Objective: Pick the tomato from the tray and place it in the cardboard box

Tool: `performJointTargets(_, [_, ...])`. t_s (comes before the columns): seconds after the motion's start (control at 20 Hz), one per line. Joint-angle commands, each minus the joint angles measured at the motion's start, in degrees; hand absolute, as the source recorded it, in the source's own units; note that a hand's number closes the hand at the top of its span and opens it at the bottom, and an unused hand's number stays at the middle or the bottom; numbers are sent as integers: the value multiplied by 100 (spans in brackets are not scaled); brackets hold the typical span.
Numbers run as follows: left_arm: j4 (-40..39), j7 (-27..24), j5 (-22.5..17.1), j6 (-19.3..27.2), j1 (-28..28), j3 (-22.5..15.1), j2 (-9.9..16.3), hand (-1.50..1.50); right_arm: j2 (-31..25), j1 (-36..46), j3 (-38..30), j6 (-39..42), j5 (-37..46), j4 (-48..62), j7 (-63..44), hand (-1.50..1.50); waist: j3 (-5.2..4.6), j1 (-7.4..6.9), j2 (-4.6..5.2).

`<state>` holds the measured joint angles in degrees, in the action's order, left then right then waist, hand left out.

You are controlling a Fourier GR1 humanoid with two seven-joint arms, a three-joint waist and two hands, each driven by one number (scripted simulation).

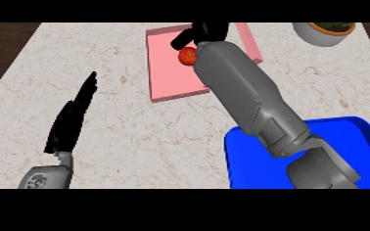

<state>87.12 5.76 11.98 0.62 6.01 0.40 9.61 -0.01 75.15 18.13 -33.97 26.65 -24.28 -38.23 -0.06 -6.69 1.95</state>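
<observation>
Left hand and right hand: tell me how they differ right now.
The left hand rests at the view's left over bare counter, fingers straight, holding nothing. The right hand reaches over the pink box, fingers curled beside the tomato; whether they grip it is unclear. Both are black on grey forearms.

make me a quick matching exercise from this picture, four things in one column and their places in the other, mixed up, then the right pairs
Things:
1. tomato
2. left hand
3. blue container
4. white plant pot

Places:
A. top right corner of the counter
B. in the pink box, beside the right hand
C. lower right, under the right forearm
D. left side, open, fingers straight, over bare counter

Pairs: 1-B, 2-D, 3-C, 4-A
</observation>
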Motion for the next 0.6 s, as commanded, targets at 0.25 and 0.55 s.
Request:
performJointTargets(0.25, [-22,-153,-50,65,-296,140,10,0,-7,-51,-830,-2017,-532,-207,1042,-150,9,204,-39])
performJointTargets(0.55, [39,-48,-73,74,-188,308,135,0,-94,-300,-1571,-2577,-1172,-779,2001,-150,14,374,-92])
